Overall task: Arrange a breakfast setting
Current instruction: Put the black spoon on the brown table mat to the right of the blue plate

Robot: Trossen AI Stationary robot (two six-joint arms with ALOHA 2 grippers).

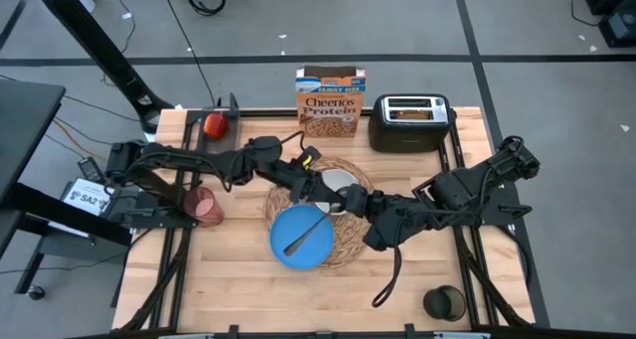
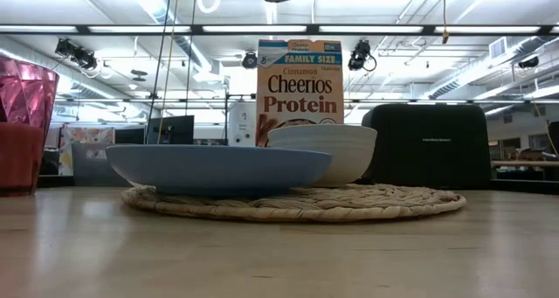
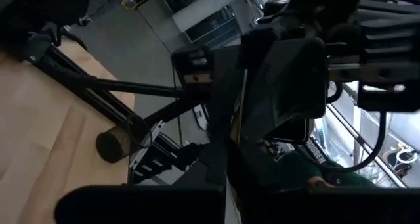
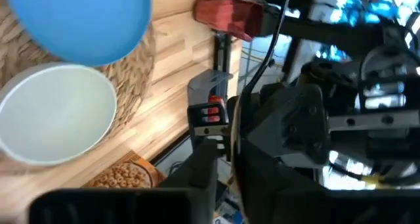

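Wooden table (image 1: 238, 279), both arms stretched over woven placemat (image 1: 348, 242)

Blue plate (image 1: 301, 237), white bowl (image 1: 341, 185) on straw placemat (image 1: 348, 245); spoon (image 1: 304, 233) held above plate.

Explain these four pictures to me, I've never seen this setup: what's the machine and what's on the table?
It is a robot with two dark arms, each ending in a two-finger gripper. One picture looks straight down, one level across the table, two come from wrist cameras. A straw placemat carries a blue plate, with a dark spoon held above it, and a white bowl. Off the mat are a pink cup, a red apple, a Cheerios box and a black toaster. The left gripper, shut, and the right gripper meet above the bowl; the spoon is held where they meet.
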